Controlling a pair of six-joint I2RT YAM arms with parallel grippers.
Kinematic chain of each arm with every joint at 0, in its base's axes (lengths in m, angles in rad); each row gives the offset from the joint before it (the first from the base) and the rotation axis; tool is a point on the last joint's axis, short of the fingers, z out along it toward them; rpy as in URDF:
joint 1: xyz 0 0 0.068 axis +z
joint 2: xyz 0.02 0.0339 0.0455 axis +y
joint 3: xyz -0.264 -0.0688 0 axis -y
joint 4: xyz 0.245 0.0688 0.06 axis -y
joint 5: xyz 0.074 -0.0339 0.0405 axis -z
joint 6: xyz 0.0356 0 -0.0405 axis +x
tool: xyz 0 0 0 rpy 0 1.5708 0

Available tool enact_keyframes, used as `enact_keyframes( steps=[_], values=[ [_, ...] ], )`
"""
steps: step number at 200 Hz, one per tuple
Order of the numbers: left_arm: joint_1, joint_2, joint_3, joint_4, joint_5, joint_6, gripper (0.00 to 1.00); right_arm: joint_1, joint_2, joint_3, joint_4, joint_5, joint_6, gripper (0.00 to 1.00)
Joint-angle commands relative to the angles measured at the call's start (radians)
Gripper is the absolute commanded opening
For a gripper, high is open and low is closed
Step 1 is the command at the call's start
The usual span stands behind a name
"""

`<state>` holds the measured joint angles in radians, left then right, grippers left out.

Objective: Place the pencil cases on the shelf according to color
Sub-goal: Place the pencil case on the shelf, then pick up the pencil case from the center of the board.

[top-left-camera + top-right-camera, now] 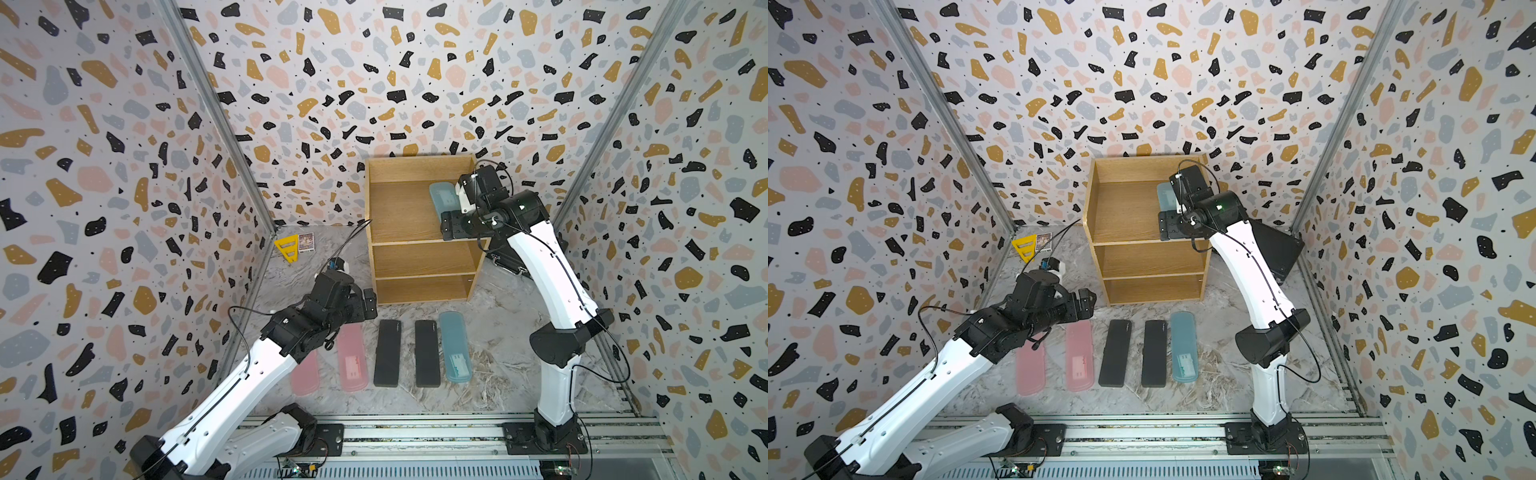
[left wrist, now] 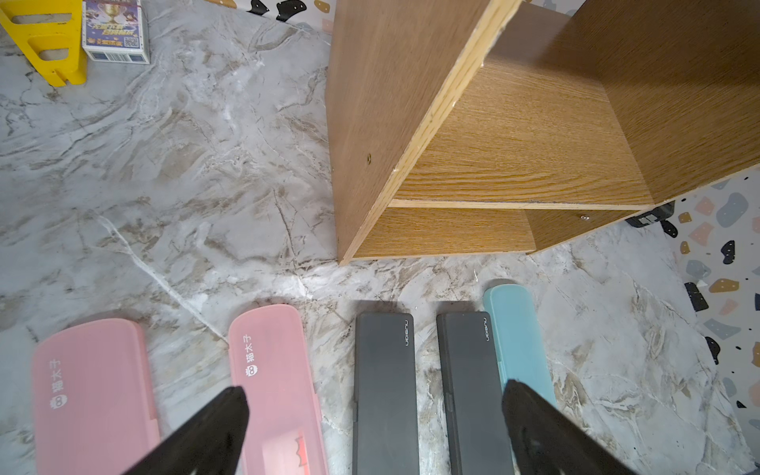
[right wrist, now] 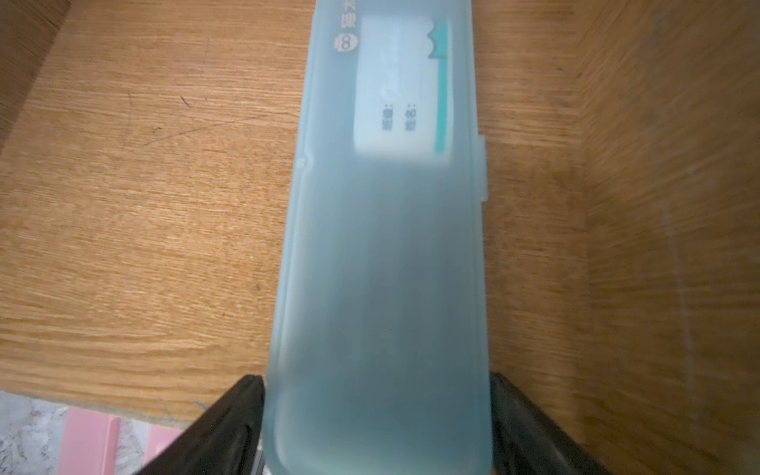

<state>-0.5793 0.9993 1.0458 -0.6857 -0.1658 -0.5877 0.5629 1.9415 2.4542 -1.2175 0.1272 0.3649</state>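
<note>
Teal case (image 3: 382, 246) near shelf (image 3: 144, 205) wall, right pincer (image 3: 375, 378) grip unclear, left pincer (image 2: 373, 388) released

Leftmost pink case (image 1: 305, 376), lower centre: far end hidden under left arm (image 1: 257, 365). Shelved teal case (image 3: 382, 246): blurred, both ends cut by frame. Black briefcase (image 1: 1277, 249), right of centre: mostly behind right arm (image 1: 1250, 270).

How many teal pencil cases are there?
2. One teal case lies on the shelf, top tier, at the right gripper; the second teal case lies on the table beside a black case.
</note>
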Motion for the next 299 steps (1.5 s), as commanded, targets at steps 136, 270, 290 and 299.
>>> enact_keyframes(
  steps=[136, 270, 290, 299],
  values=[
    [-0.004, -0.052, -0.149, 0.074, 0.032, -0.056, 1.00, -0.003, -0.808, -0.933, 0.388, -0.276, 0.017, 1.00],
    [-0.007, -0.077, -0.434, 0.196, 0.166, -0.116, 1.00, 0.085, -0.947, -1.623, 0.356, -0.116, 0.203, 1.00],
    [-0.007, -0.077, -0.445, 0.194, 0.160, -0.104, 1.00, 0.115, -0.899, -1.681, 0.445, -0.173, 0.211, 0.94],
    [-0.007, -0.074, -0.444, 0.188, 0.160, -0.095, 1.00, 0.131, -0.881, -1.698, 0.473, -0.168, 0.234, 0.94]
  ],
)
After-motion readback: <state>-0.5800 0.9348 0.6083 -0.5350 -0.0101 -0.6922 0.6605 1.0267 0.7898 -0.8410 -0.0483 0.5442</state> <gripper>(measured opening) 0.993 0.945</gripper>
